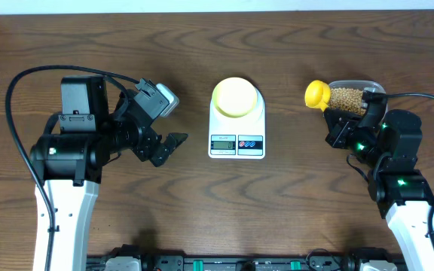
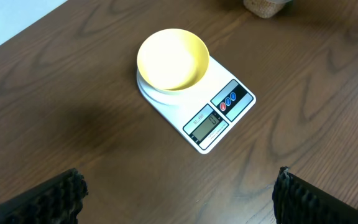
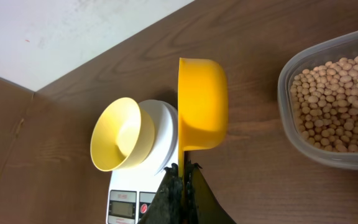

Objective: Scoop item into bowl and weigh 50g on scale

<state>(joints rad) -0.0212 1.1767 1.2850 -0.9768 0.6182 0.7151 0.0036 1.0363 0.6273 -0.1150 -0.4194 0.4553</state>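
Left gripper (image 2: 179, 180): your left arm holds it high over bare table, just beside the front left corner of the scale. Its jaws stand wide apart with nothing between them. The two dark ribbed pads (image 2: 55, 196) frame the bottom corners of the left wrist view.
Right gripper (image 3: 183, 180): its jaws are clamped tight on the handle of the yellow measuring spoon (image 3: 202, 102).
Spoon: the cup is turned on its side, with its mouth toward the bowl and its rounded back toward the tub. You cannot see into it. In the overhead view it sits right at the rim of the tub on the side facing the scale.
Scale (image 1: 236, 128): white, in the middle of the table between your two arms. The display and three round buttons are on the edge nearest you. The reading is 0.
Bowl (image 1: 236, 96): pale yellow and upright, resting on the far part of the scale's top.
Beans (image 3: 334, 93): tan and round, heaped in the clear plastic tub (image 3: 289, 124). The tub stands on the table ahead of your right arm, well apart from the scale.
Table (image 1: 66, 45): dark wood grain under everything.
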